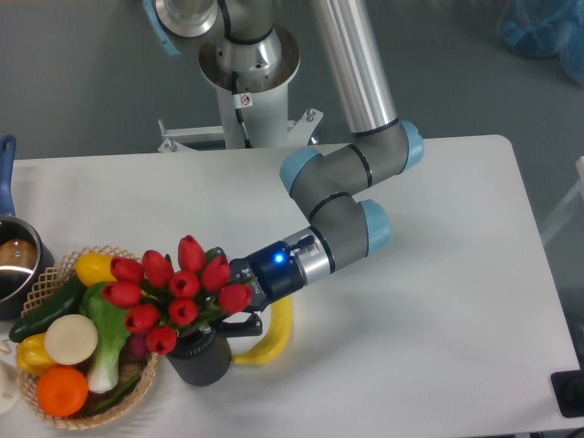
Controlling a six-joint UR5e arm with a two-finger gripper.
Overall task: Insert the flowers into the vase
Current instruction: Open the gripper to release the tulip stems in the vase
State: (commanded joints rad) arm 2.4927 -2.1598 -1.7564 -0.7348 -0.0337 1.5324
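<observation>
The flowers point(178, 292), a bunch of red tulips with green leaves, stand tilted over the mouth of the vase point(200, 357), a short dark grey cylinder near the counter's point(429, 301) front-left corner, beside the wicker basket point(55, 274). The arm reaches down leftward from the counter's rear, wrist lit blue; the gripper point(230, 310) has its jaws closed around the stems just above the vase.

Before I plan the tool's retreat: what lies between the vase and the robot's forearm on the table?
In the fixed camera view, a yellow banana lies there, right beside the vase.
</observation>
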